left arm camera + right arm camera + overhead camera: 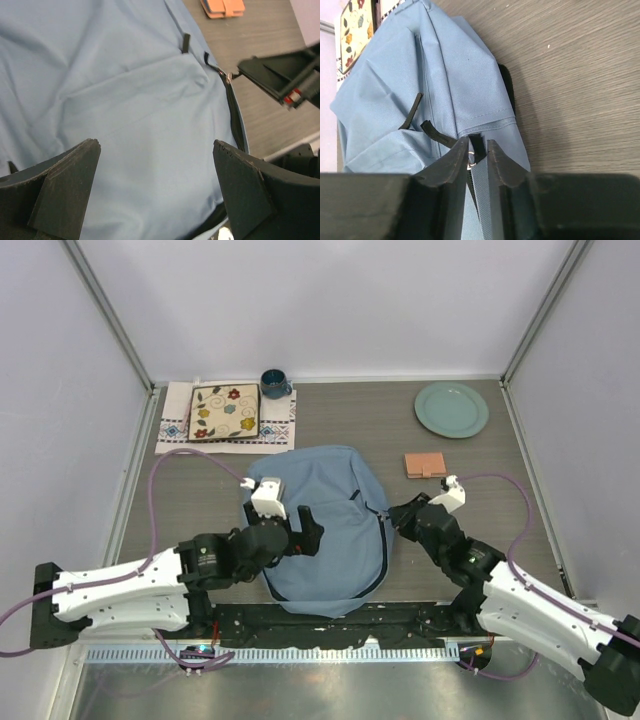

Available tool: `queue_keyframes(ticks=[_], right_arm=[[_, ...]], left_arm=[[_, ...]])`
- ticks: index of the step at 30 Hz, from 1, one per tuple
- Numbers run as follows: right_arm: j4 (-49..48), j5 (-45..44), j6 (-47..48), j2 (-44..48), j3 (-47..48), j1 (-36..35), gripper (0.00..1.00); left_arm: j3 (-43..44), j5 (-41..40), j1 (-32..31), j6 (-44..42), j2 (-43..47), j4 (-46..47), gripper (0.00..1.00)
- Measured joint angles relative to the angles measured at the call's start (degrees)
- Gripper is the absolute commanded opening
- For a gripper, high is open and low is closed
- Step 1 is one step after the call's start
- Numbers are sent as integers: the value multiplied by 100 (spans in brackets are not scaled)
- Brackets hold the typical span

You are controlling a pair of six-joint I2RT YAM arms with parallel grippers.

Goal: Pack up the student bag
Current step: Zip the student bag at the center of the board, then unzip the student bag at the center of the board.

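The student bag (325, 530) is a large dusty-blue backpack lying flat in the middle of the table, with a dark zipper running down its right side. My left gripper (308, 530) hovers over the bag's left half. In the left wrist view it (156, 150) is open wide, with only blue fabric (150, 110) below and nothing between the fingers. My right gripper (398, 518) sits at the bag's right edge. In the right wrist view its jaws (479, 146) stand a narrow gap apart, and the black zipper pull (475, 140) lies loosely between them.
A floral-patterned book (225, 412) lies on a white cloth (175, 430) at the back left, with a dark blue mug (275, 383) beside it. A pale green plate (452, 409) sits at the back right. A small orange item (425, 465) lies right of the bag.
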State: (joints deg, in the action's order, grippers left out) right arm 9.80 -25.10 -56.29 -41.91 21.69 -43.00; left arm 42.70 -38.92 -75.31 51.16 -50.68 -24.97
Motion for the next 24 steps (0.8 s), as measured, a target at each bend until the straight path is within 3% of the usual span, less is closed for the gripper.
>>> queue_keyframes(ticks=[1, 4, 13, 21, 24], right_arm=[[50, -11, -28, 120, -22, 0, 47], [188, -33, -109, 358, -44, 0, 63], [315, 170, 101, 111, 103, 0, 78], [118, 632, 525, -1147, 527, 0, 76], [48, 713, 555, -1414, 531, 0, 59]], left_arm=[[85, 42, 101, -63, -24, -61, 100], [409, 127, 365, -247, -271, -310, 99], [787, 306, 387, -354, -715, -831, 100], [820, 317, 387, -317, -310, -1130, 100], [999, 321, 442, -354, -321, -1235, 100]])
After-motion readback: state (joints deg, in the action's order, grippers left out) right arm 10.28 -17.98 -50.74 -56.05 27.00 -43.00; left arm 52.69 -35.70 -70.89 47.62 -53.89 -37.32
